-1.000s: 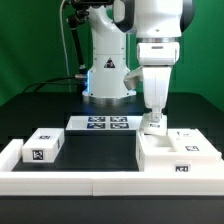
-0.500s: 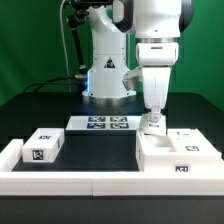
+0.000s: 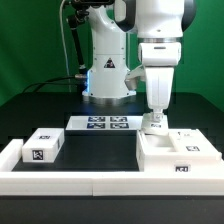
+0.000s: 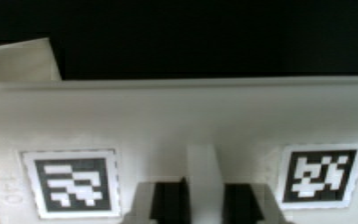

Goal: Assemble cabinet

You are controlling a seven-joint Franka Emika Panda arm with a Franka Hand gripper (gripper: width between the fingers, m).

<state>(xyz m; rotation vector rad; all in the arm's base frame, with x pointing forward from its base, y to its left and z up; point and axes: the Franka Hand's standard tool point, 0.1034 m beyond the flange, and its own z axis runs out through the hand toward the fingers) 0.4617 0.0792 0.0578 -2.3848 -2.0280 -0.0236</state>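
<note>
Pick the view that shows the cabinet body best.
Exterior view: the whole cabinet body shows, on the exterior view's right, with the gripper down at its far edge. The wrist view shows only a stretch of white wall with two marker tags, and fingertips at the frame edge.

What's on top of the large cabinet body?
A smaller tagged white part appears to rest on the cabinet body, toward the exterior view's right. The claw is down at its far corner, that view's left. Whatever sits under the claw or inside the body is covered.
</note>
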